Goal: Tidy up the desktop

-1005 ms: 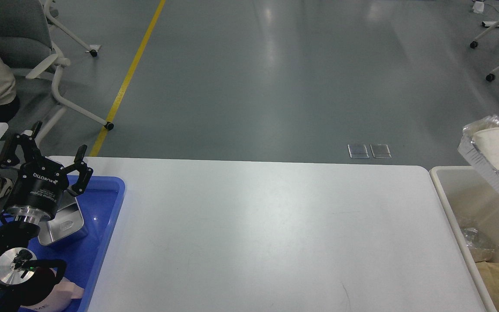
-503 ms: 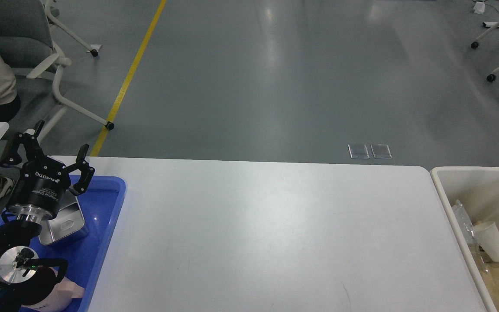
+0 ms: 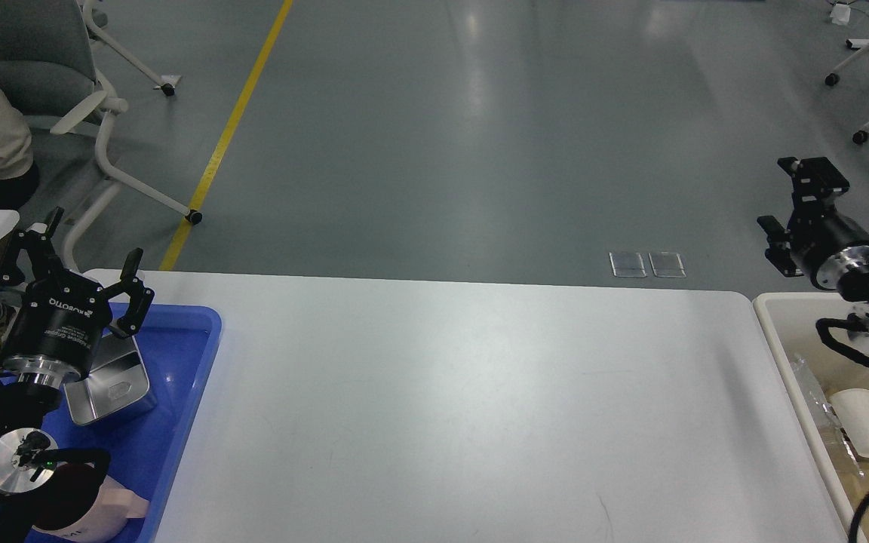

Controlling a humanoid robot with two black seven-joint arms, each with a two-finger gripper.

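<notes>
Two grippers (image 3: pixel 80 253) (image 3: pixel 793 207) flanking the desktop (image 3: pixel 465 407).

**Bright, even overhead light**

The scene is lit brightly and evenly from above. Pale streaks of glare are seen on the grey floor (image 3: pixel 480 113) at upper centre. A soft sheen is spread across the white worktop (image 3: pixel 480 407). Shadows are faint; focus is sharp throughout.

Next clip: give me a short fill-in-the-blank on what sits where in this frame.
1. The metal box sits in the ____ tray.
2. The paper cup lies in the ____ bin.
3. The left hand has its fingers ____.

Missing words: blue; cream; open
</notes>
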